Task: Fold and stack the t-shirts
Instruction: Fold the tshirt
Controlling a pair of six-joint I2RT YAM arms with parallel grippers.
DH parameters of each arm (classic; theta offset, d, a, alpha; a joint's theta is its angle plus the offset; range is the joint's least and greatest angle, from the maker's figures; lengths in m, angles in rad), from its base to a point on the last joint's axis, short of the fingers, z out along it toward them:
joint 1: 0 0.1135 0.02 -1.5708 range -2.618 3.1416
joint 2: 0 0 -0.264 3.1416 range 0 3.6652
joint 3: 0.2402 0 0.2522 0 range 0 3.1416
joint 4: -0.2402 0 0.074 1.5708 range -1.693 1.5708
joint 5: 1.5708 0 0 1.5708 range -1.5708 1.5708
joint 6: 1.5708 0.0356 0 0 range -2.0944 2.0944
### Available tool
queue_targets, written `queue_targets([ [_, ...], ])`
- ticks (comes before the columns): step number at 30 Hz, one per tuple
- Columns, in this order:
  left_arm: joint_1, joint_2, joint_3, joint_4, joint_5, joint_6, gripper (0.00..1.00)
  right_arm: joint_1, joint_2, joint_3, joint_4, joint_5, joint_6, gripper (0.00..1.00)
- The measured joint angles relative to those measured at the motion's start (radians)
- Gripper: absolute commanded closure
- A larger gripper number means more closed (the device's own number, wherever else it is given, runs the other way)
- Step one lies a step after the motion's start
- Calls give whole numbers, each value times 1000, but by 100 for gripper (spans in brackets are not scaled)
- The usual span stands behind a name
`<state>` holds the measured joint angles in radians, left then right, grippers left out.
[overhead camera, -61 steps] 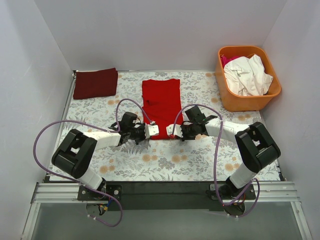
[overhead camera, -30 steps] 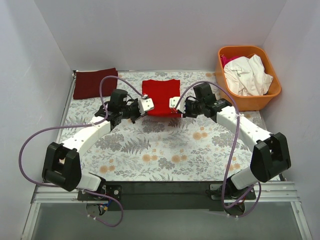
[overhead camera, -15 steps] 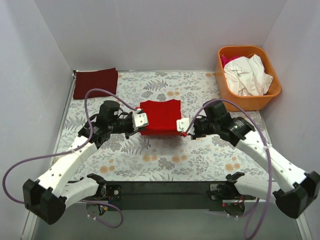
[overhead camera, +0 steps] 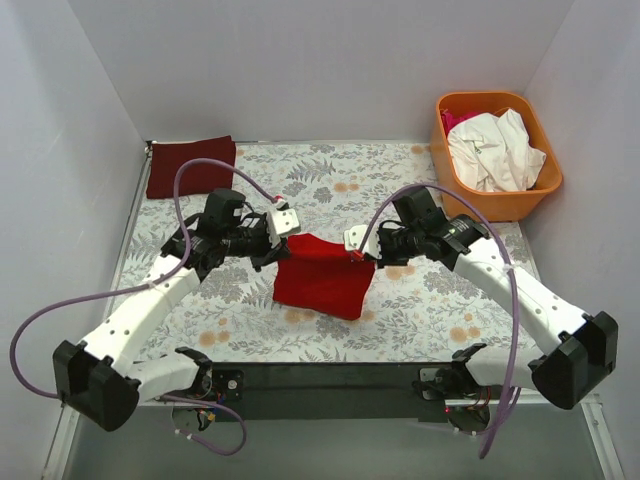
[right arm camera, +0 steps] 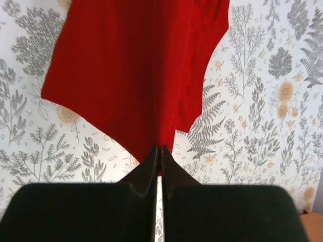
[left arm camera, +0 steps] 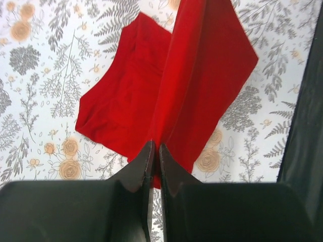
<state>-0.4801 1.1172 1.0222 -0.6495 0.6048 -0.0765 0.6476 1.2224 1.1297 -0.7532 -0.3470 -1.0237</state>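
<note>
Between left tool (left arm camera: 155, 147) and right tool (right arm camera: 159, 148), both closed tight on it, red t-shirt (overhead camera: 320, 285).

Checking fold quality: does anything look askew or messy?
The red shirt, pinched at its top corners by the left fingers and right fingers, hangs with a slanted bottom edge. The white shirt lies crumpled in the orange tub.

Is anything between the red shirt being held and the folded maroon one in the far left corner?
No object lies on the table between red t-shirt and maroon t-shirt; only the left gripper and its purple cable cross that line.
</note>
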Motion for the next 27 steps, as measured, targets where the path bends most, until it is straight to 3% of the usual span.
queue_targets([
  [7,37,173,48,63,10,55,100,-113,82,0,10,-51,-84,99],
  [27,132,541,171,227,61,155,100,-232,454,167,81,-101,-172,99],
])
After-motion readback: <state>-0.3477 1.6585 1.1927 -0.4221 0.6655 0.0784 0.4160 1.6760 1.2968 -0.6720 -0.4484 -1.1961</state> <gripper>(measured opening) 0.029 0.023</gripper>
